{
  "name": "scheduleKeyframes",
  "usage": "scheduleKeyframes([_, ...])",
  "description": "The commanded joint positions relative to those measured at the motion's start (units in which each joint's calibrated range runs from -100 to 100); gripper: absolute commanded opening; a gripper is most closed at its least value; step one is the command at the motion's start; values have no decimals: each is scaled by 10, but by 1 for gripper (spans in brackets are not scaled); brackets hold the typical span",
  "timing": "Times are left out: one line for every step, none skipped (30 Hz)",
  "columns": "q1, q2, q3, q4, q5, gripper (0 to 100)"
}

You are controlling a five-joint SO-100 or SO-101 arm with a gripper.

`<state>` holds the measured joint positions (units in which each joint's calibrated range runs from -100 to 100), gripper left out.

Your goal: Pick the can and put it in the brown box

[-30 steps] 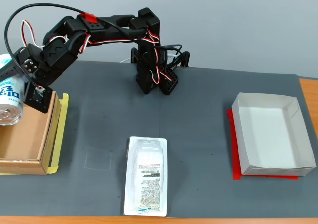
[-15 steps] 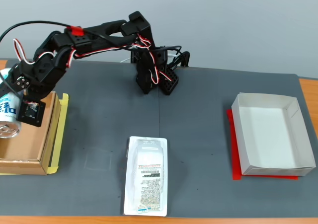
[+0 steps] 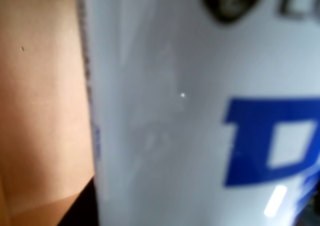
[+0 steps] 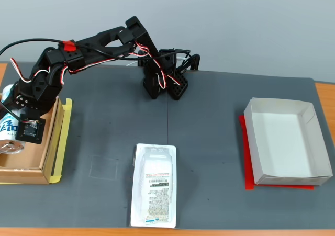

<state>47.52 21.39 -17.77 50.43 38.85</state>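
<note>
At the far left of the fixed view, the brown box sits on a yellow sheet at the edge of the dark grey surface, its low cardboard walls open to the camera. Inside its footprint lies the can — tilted on its side, silver end toward the near edge, white and blue print partly hidden behind the arm. The end effector is right against the can over the box; its fingers are pinching the can. The wrist view is filled by the can, blurred and very close, with bold blue lettering on white and the brown box floor to its left.

Moving right, the black arm arches back to its base at the far middle of the surface, red and white wires looped along it. Near the middle front lies a flat clear-white package with a barcode label. At the right, well apart from the rest, a white rectangular box stands on a red sheet — empty inside.
</note>
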Motion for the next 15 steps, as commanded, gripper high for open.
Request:
scheduleKeyframes([0, -6, -32, -3, -37, 21])
scheduleKeyframes([0, -8, -30, -2, -45, 26])
scheduleKeyframes([0, -9, -26, -1, -49, 32])
scheduleKeyframes([0, -10, -26, 0, -51, 37])
scheduleKeyframes([0, -10, -25, 0, -51, 41])
scheduleKeyframes([0, -10, -26, 0, -51, 44])
scheduleKeyframes([0, -10, -27, 0, -51, 45])
scheduleKeyframes([0, -10, -28, 0, -51, 45])
scheduleKeyframes([0, -10, -28, 0, -51, 45])
scheduleKeyframes([0, -10, -27, 0, -51, 45])
scheduleKeyframes([0, -10, -26, 0, -51, 45])
scheduleKeyframes([0, -10, -26, 0, -51, 45])
scheduleKeyframes([0, -10, -26, 0, -52, 45])
scheduleKeyframes([-1, -11, -25, 3, -53, 45])
scheduleKeyframes([-3, -12, -27, 16, -54, 45])
